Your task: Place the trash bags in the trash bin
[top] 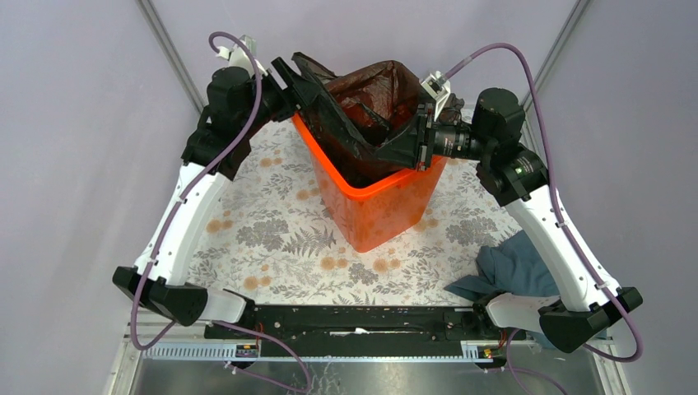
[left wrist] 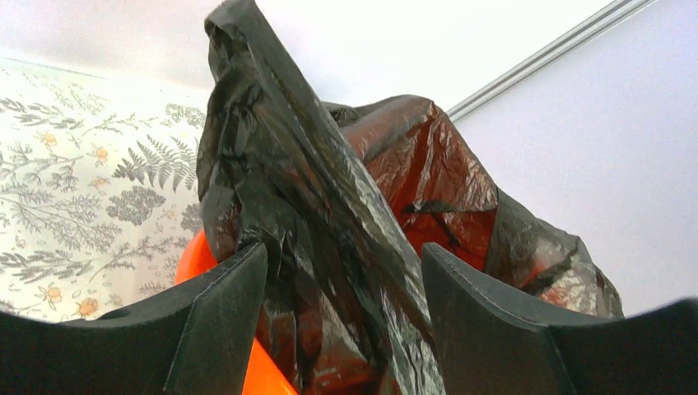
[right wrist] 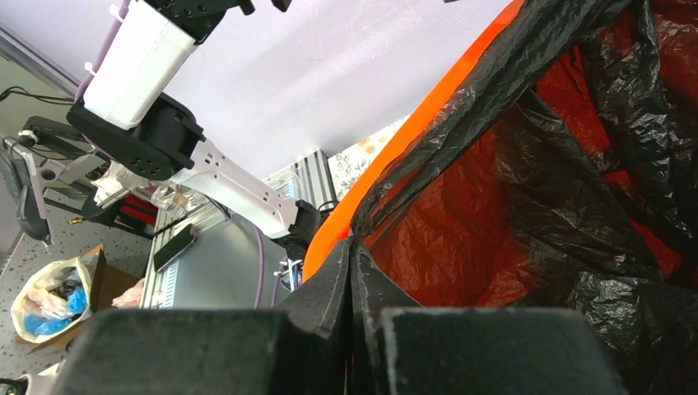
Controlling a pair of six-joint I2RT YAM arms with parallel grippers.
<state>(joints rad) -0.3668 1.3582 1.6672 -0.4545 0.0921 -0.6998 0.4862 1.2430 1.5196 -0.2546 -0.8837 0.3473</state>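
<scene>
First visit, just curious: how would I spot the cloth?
From the tall orange bin mid-table, follow the right arm down to its base. The cloth is the crumpled grey-blue heap there, matte, unlike the glossy black bag over the bin.

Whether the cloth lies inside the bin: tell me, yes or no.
No, the cloth lies on the table at the near right, apart from the bin.
</scene>
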